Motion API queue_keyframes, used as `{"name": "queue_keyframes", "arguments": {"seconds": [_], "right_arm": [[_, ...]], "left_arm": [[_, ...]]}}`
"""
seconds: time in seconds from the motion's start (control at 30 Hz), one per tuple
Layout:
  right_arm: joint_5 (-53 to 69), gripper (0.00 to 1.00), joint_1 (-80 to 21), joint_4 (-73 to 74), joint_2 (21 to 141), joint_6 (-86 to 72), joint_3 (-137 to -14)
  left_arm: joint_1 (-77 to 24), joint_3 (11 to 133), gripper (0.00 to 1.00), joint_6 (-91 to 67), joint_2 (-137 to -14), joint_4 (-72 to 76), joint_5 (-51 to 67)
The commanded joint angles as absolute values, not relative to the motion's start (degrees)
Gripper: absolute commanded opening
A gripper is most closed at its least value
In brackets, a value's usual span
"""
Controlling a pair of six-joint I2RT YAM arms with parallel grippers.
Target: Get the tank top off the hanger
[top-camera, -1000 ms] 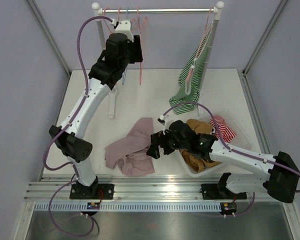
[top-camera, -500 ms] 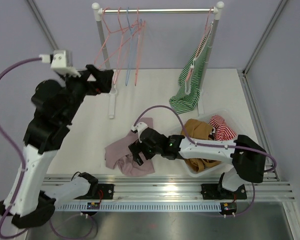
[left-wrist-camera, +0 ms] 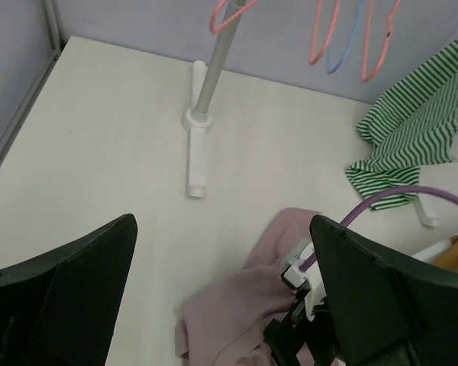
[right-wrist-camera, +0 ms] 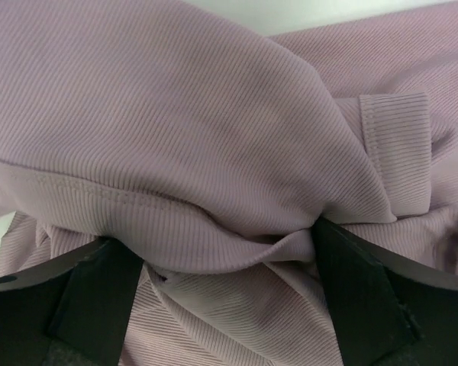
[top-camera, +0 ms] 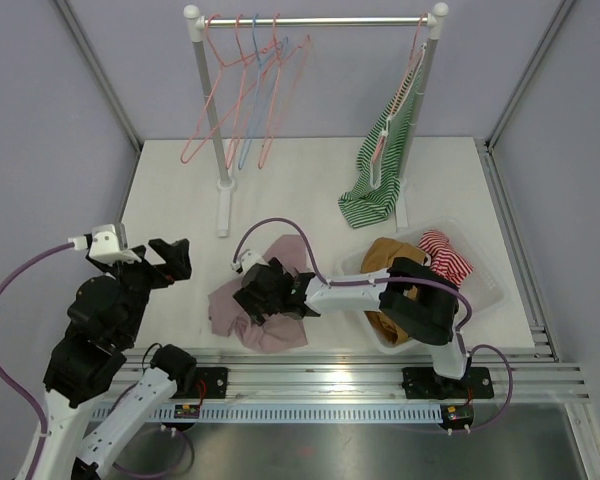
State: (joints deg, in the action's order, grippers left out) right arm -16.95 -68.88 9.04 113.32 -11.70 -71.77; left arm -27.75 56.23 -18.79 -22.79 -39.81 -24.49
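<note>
A mauve ribbed tank top [top-camera: 228, 308] lies crumpled on the table, off any hanger; it also shows in the left wrist view [left-wrist-camera: 237, 305]. My right gripper [top-camera: 252, 298] is pressed down into it. Its jaws stand open, with a bunched fold of the cloth [right-wrist-camera: 214, 114] between the fingers [right-wrist-camera: 225, 252]. My left gripper [top-camera: 175, 258] is open and empty, held in the air at the near left, looking down past its fingers [left-wrist-camera: 223, 225] at the table. Bare pink and blue hangers [top-camera: 245, 100] hang on the rail's left end.
A green striped garment [top-camera: 380, 170] hangs on a hanger at the rail's right end. The rack's pole and foot [top-camera: 223, 205] stand on the table at the back left. A clear bin [top-camera: 485, 290] of clothes sits at the right.
My left arm has swung from the hangers at the rail down to the near left. My right gripper has come down onto the mauve tank top. The hangers swing.
</note>
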Motion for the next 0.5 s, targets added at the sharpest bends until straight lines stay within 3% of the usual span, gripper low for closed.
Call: {"name": "queue_keyframes", "arguments": {"seconds": [0.0,0.03,0.07,0.1,0.23,0.47], "right_arm": [[-16.27,0.93,-68.82,8.26,117.5,-11.6,-73.83],[-15.56,0.88,-68.91,8.0,117.86,-11.69,-73.13],[-14.86,0.75,-68.99,7.82,117.95,-11.86,-72.6],[-14.59,0.45,-68.91,7.39,117.51,-12.56,-72.08],[-14.59,0.0,-68.91,5.8,112.16,-13.27,-67.51],[-17.48,0.0,-68.91,8.52,92.94,-13.71,-64.25]], "left_arm": [[-27.6,50.12,0.99,-17.31,-17.41,-38.67,-29.18],[-27.6,48.97,0.99,-17.23,-16.45,-38.5,-29.18],[-27.6,48.17,0.99,-17.05,-15.3,-38.24,-28.74],[-27.6,47.56,0.99,-16.7,-15.21,-38.23,-28.48],[-27.6,47.46,0.99,-16.44,-15.91,-39.11,-27.34],[-27.6,47.29,0.99,-16.26,-15.73,-38.94,-26.54]]}}
